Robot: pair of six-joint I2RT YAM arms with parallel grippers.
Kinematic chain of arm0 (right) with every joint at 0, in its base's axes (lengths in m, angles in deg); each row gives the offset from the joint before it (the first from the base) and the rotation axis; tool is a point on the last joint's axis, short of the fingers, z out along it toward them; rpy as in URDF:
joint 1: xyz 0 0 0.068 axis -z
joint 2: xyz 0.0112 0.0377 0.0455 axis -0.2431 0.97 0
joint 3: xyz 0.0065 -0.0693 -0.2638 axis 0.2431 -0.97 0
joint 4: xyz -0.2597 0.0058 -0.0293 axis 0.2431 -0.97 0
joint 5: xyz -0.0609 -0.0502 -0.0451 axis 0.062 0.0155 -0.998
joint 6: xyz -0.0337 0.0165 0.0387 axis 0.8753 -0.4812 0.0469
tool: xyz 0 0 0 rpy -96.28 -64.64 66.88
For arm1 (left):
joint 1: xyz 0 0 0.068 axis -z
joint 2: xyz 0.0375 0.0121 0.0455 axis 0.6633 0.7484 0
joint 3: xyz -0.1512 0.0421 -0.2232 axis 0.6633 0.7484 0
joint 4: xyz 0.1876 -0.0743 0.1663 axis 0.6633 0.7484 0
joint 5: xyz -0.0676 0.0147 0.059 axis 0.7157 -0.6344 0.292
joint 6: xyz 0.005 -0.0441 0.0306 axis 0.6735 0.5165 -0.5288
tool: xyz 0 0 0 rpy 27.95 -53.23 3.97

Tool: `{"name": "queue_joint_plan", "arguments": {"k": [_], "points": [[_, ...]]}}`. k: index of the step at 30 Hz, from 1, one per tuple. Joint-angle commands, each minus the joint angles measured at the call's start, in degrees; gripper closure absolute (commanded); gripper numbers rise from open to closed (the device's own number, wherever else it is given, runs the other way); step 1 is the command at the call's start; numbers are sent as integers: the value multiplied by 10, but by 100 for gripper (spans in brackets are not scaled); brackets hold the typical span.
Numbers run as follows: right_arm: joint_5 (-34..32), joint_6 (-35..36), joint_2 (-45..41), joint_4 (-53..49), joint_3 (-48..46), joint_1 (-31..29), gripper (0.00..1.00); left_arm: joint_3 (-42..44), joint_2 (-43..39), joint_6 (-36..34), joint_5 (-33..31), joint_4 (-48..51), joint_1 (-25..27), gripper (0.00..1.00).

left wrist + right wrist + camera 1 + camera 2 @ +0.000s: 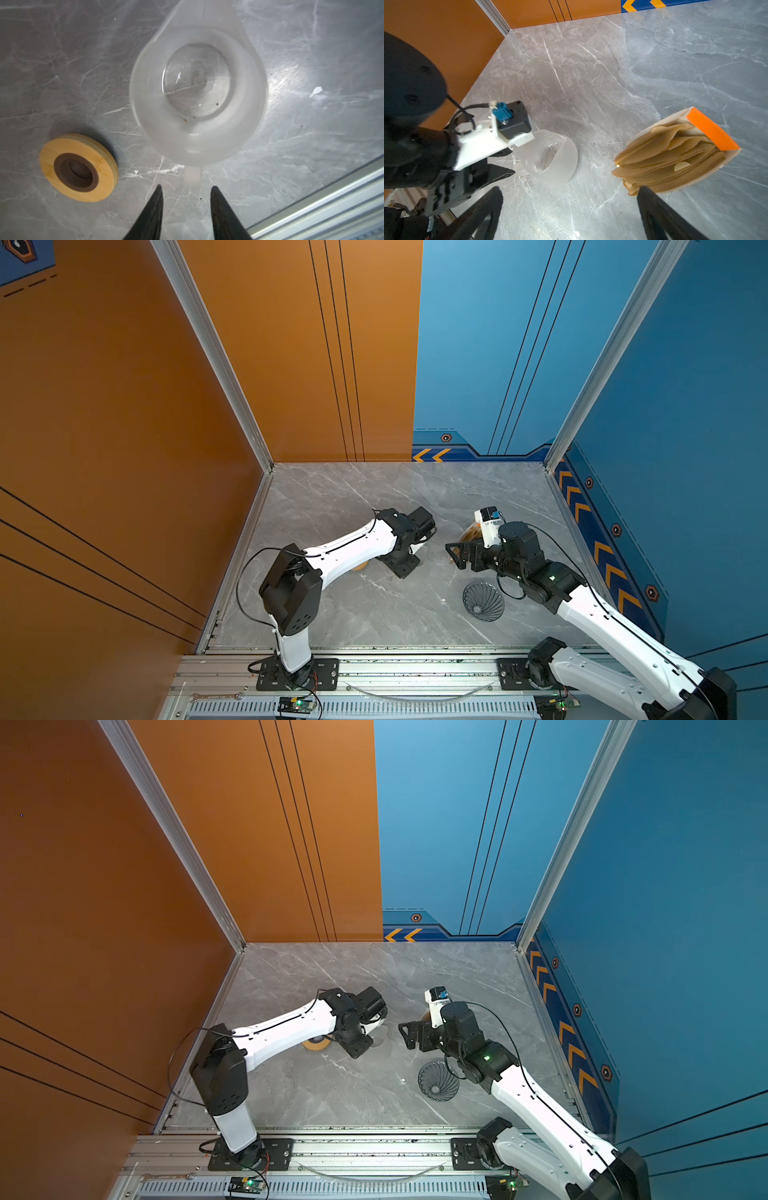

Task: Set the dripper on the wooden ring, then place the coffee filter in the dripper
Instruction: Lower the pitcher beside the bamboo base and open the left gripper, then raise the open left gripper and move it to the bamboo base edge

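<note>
The dripper (483, 600) (438, 1080), a dark ribbed cone, stands on the marble near the front right, beside my right arm. No single loose coffee filter shows; it is out of view. My right gripper (570, 190) (453, 557) is open wide with nothing between its fingers. A clear packet of stacked brown filters (675, 158) with an orange corner lies just beyond one fingertip. My left gripper (186, 187) is open and holds nothing. It points down, its tips just short of the handle of a frosted glass server (197, 93) (550, 158).
A flat tan wooden ring (106, 166) (316, 1046) with a dark hole lies beside the server, under my left arm. Orange and blue walls close in the left, back and right sides. An aluminium rail (332, 203) runs along the front edge.
</note>
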Motion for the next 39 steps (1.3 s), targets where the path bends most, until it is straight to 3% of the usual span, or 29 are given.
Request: {"name": "queue_joint_plan", "arguments": {"k": [1, 10, 15, 23, 28, 33, 39], "points": [[-10, -11, -11, -30, 23, -1, 0, 11, -37, 20, 20, 9, -13, 59], [-48, -55, -22, -64, 56, -12, 0, 72, -104, 92, 32, -46, -37, 58], [-74, -79, -32, -74, 58, -34, 0, 131, -173, 141, 69, -108, -78, 58], [-149, -102, -32, -94, 53, -110, 0, 289, -301, 243, 192, -250, -229, 53], [-150, -106, -16, -81, 49, -136, 0, 364, -335, 311, 272, -320, -333, 52], [-133, -97, 12, -60, 53, -153, 0, 432, -333, 361, 380, -410, -445, 52], [-126, -84, 46, -47, 58, -167, 0, 479, -297, 371, 394, -468, -511, 51]]}}
